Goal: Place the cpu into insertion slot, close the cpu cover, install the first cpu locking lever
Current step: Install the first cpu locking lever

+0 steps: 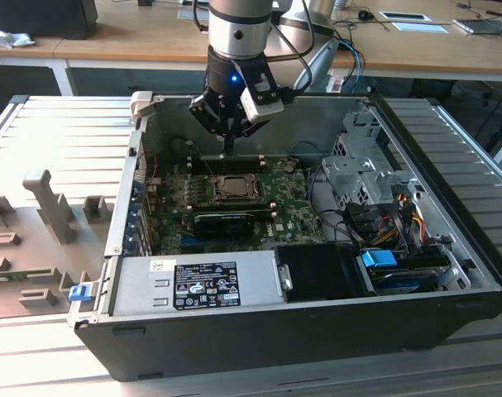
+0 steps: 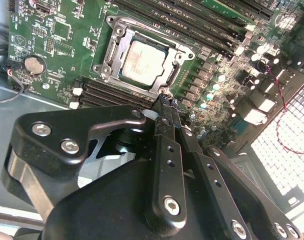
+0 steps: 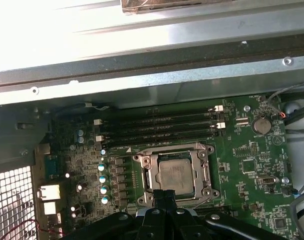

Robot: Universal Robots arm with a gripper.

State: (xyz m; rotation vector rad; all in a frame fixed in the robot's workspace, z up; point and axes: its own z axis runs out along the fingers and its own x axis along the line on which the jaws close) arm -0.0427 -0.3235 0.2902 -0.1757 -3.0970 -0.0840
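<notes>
- An open black computer case [image 1: 317, 331] lies on its side across the centre of the exterior view, with a grey power supply [image 1: 193, 285] along its lower edge.
- The green motherboard [image 1: 292, 207] covers the floor of the case in the middle of that frame. It also shows in both wrist views [image 2: 56, 65] [image 3: 247, 165].
- The robot arm [image 1: 238, 33] comes down from the upper middle of the exterior view.
- The gripper [image 1: 227, 151] points straight down, its tip well above the far edge of the socket. In both wrist views [image 2: 164, 102] [image 3: 165, 194] its two dark fingers [image 2: 167, 150] are pressed together with nothing visible between them. The tips hover well above the rim of the socket; they do not touch it.
- Dark memory slots [image 3: 162, 127] run in parallel rows beside the socket, on the side away from the gripper in the first wrist view.
- The cpu cover [image 2: 114, 52] [image 3: 147, 172] lies flat on the socket as a metal frame around the chip.
- The cpu [image 2: 141, 62] [image 3: 174, 175] sits seated in the socket, its pale silver top showing through the cover's window, just beyond the fingertips.
- A round coin cell [image 2: 34, 64] [image 3: 261, 125] sits on the board, well apart from the socket.
</notes>
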